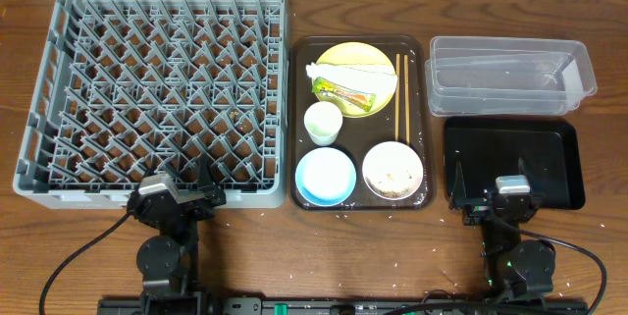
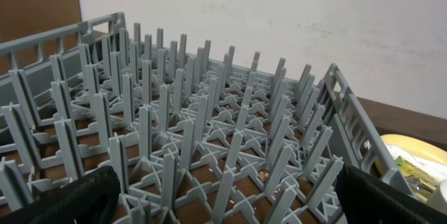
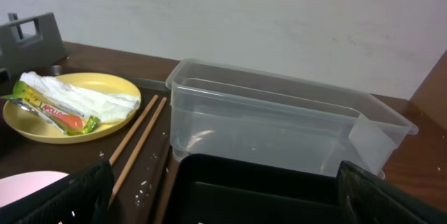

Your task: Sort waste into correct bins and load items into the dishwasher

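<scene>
1. the left gripper has its jaws spread wide and holds nothing. in the left wrist view its dark fingers sit at the two bottom corners, apart from everything, just in front of the near wall of the grey dish rack.
2. the right gripper is also wide open and empty. it hangs at the near edge of the shallow black tray, and no contact is visible.
3. the black tray has nothing in it, and neither does the clear plastic tub behind it, so no waste has been sorted.
4. the rack's pegs carry no dishes, so nothing is loaded.
5. everything to be handled sits on the brown serving tray between the rack and the bins:
   - the yellow plate at the back carries the green-and-yellow wrapper and the crumpled white paper
   - the wooden chopsticks lie just right of the plate
   - the white cup stands in the middle
   - the light blue bowl is front left
   - the white bowl is front right, with rice scraps inside
6. by my reading the task is at its very start, and every step is left to do.
</scene>
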